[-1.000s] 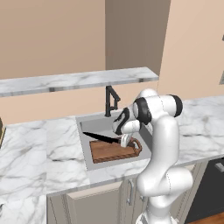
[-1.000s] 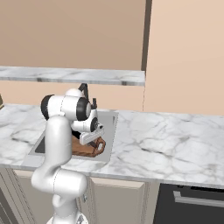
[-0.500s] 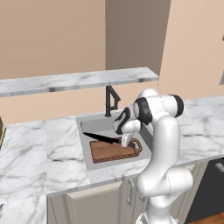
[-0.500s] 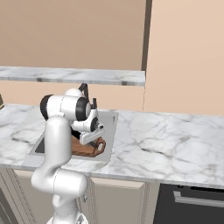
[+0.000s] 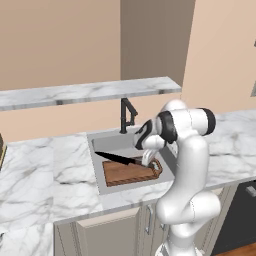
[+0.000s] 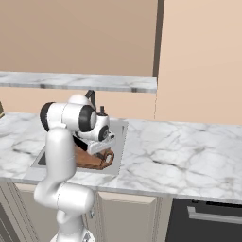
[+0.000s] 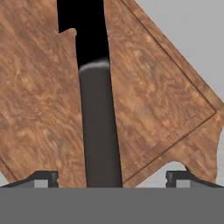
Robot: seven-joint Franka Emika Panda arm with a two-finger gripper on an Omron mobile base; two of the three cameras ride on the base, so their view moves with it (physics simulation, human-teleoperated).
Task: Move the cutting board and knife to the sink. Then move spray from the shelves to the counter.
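Observation:
The dark brown cutting board (image 5: 127, 172) lies in the grey sink (image 5: 100, 145), in front of the black faucet (image 5: 126, 115). The black knife (image 5: 115, 158) rests across the board, blade pointing left. My gripper (image 5: 146, 159) hovers low over the knife's handle end, open. In the hand view the handle (image 7: 99, 127) runs up between my spread fingertips (image 7: 41, 178) without touching them, over the board (image 7: 39, 109). From the right, the gripper (image 6: 101, 142) hangs above the board's handle end (image 6: 92, 160). The spray is out of view.
The long grey shelf (image 5: 85, 92) runs along the wall above the sink. White marble counter (image 6: 179, 151) spreads to both sides of the basin. A dark oven front (image 6: 208, 217) sits below the counter at the right.
The jaws have spread from nearly shut to wide, letting go of the knife handle. The knife stays lying on the board; the arm has barely moved.

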